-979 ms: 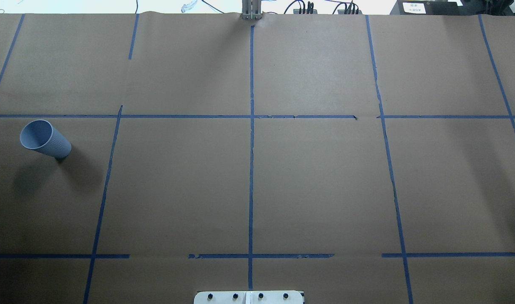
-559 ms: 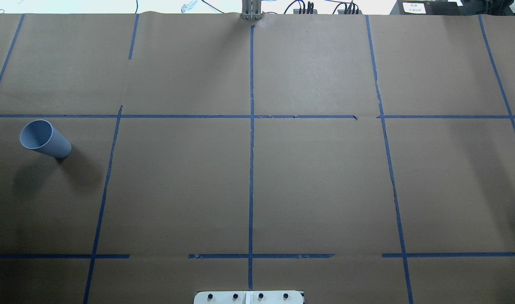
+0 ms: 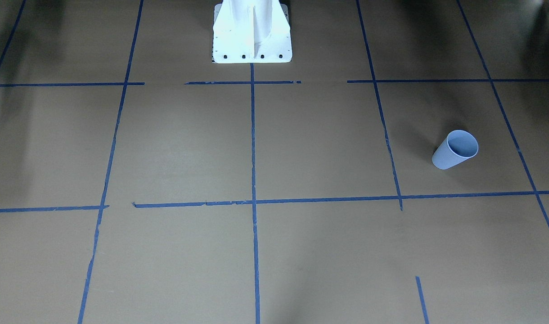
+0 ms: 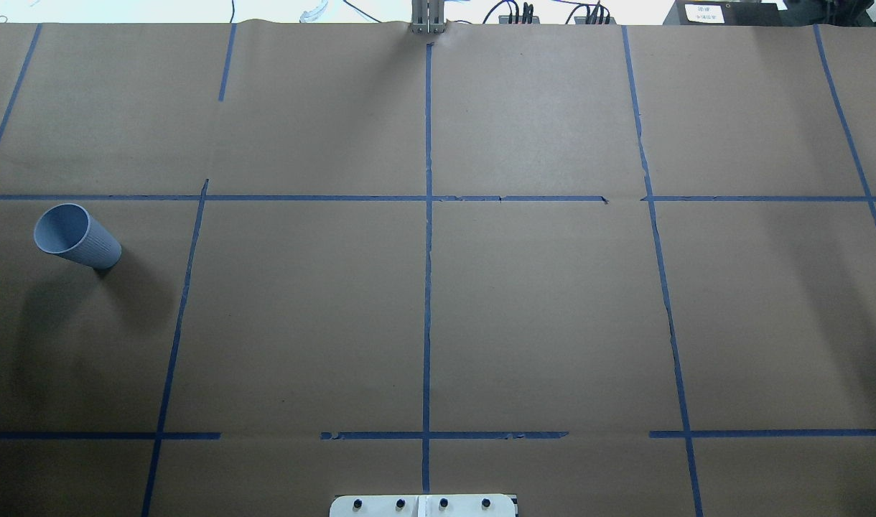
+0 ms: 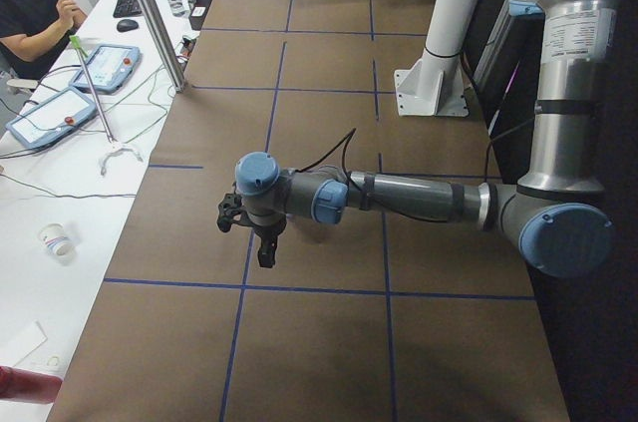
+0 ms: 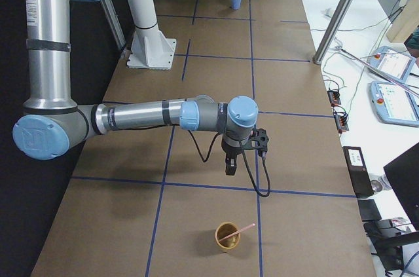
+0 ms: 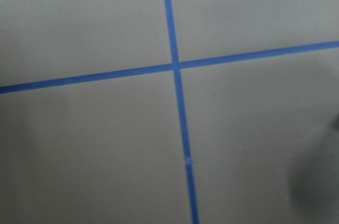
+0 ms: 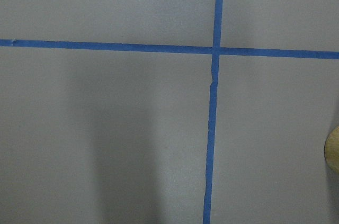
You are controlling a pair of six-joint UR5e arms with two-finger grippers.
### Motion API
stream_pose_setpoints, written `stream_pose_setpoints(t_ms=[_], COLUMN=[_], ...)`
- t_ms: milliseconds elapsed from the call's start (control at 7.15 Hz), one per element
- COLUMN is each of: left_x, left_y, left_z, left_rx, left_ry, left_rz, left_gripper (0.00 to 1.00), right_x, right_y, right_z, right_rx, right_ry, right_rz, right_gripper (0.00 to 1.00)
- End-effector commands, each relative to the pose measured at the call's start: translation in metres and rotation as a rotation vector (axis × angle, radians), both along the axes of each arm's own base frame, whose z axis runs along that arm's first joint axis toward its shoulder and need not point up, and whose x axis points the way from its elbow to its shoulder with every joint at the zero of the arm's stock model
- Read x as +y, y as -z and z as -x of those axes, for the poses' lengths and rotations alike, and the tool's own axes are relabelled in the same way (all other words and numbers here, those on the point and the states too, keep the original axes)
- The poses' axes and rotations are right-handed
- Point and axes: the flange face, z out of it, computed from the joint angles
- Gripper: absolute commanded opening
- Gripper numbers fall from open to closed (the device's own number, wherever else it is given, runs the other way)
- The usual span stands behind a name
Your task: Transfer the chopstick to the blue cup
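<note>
The table (image 4: 553, 323) is covered with brown paper and a grid of blue tape. The left arm (image 5: 419, 198) stretches low over the table's left end, and the right arm (image 6: 144, 116) over its right end. The left gripper (image 5: 265, 254) and the right gripper (image 6: 230, 166) point down above the paper; how far their jaws are open I cannot tell. The blue cup (image 4: 75, 237) stands upright on the left side. The tan cup (image 6: 228, 236) stands at the right end, near the right gripper. The chopstick (image 6: 241, 230) leans inside it, with one end over the rim, well apart from the blue cup.
</note>
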Motion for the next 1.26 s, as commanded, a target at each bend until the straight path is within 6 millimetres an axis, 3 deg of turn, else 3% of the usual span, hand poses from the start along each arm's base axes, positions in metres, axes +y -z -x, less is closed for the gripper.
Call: stream_pose_setpoints(t_ms=[0, 140, 280, 559, 699, 839, 979, 1119], left_x=[-0.007, -0.015, -0.014, -0.004, -0.001, -0.002, -0.001, -0.001], left_y=[0.035, 0.056, 0.059, 0.045, 0.044, 0.036, 0.031, 0.031], left_z=[-0.076, -0.102, -0.116, -0.153, -0.160, -0.161, -0.164, -0.164], left_rx=[0.062, 0.086, 0.087, 0.052, 0.039, 0.033, 0.027, 0.027], left_ry=[0.071, 0.100, 0.082, 0.023, 0.017, 0.017, 0.011, 0.013], left_rz=[0.062, 0.079, 0.079, 0.093, 0.089, 0.102, 0.107, 0.110], left_gripper=[1.00, 1.00, 1.00, 1.00, 1.00, 0.88, 0.47, 0.17], right_x=[-0.001, -0.002, -0.002, -0.004, -0.004, -0.005, -0.004, -0.005], right_y=[0.003, 0.003, 0.005, 0.006, 0.006, 0.007, 0.006, 0.007], right_z=[0.007, 0.008, 0.009, 0.019, 0.020, 0.020, 0.020, 0.020], right_rx=[-0.016, -0.018, -0.018, -0.018, -0.019, -0.021, -0.019, -0.021], right_ry=[0.012, 0.012, 0.015, 0.028, 0.030, 0.030, 0.031, 0.031], right_rz=[-0.004, -0.003, -0.007, -0.032, -0.033, -0.034, -0.034, -0.034], right_gripper=[1.00, 1.00, 1.00, 1.00, 1.00, 1.00, 1.00, 1.00])
